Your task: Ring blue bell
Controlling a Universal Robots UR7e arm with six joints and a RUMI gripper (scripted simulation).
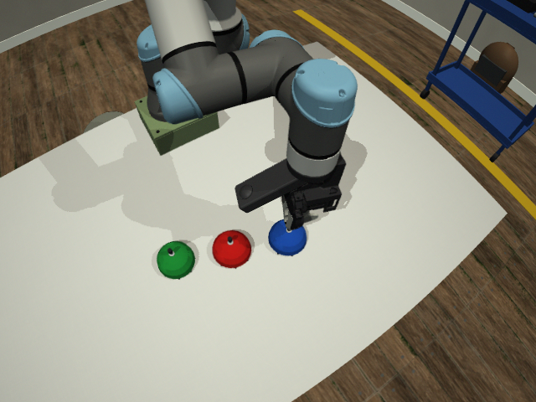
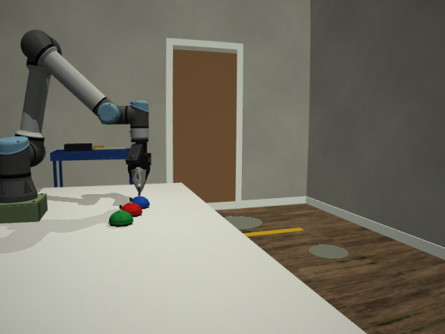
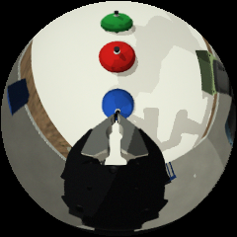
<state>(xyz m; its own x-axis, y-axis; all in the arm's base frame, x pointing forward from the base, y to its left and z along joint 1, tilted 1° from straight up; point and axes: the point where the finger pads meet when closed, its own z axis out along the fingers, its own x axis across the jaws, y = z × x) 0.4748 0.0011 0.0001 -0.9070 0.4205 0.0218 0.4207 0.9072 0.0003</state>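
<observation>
Blue bell point(image 1: 286, 240) sits right of centre in the top view, rightmost of a row of three on the white surface point(image 1: 130, 328). Pincer point(image 1: 291, 224) is straight above it, pointing down, jaws pinched fully together with nothing between them. In the wrist view the closed tips meet at the blue bell's button point(image 3: 117, 112), dead centre of the dome. From the exterior view the tip point(image 2: 139, 193) comes down right to the top of the dome; can't tell if the button is pressed in or only touched.

Red bell point(image 1: 231, 248) is just beside the blue one to its left, small gap, not touching. Green bell point(image 1: 175, 259) is next, further left and slightly lower in frame, also apart. Both have their dark buttons standing up and uncovered: red's button point(image 1: 230, 238), green's button point(image 1: 171, 250).

Arm point(image 1: 242, 73) reaches in from the upper left of the top view, off a green base block point(image 1: 208, 125) on the surface's upper-left part. Arm shadow falls across the surface left of the bells.

Off the surface: blue cart point(image 1: 480, 101) at upper right, yellow floor stripe point(image 1: 432, 112) running diagonally along the surface's right edge, brown door point(image 2: 204, 125) mid-frame in the exterior view.
</observation>
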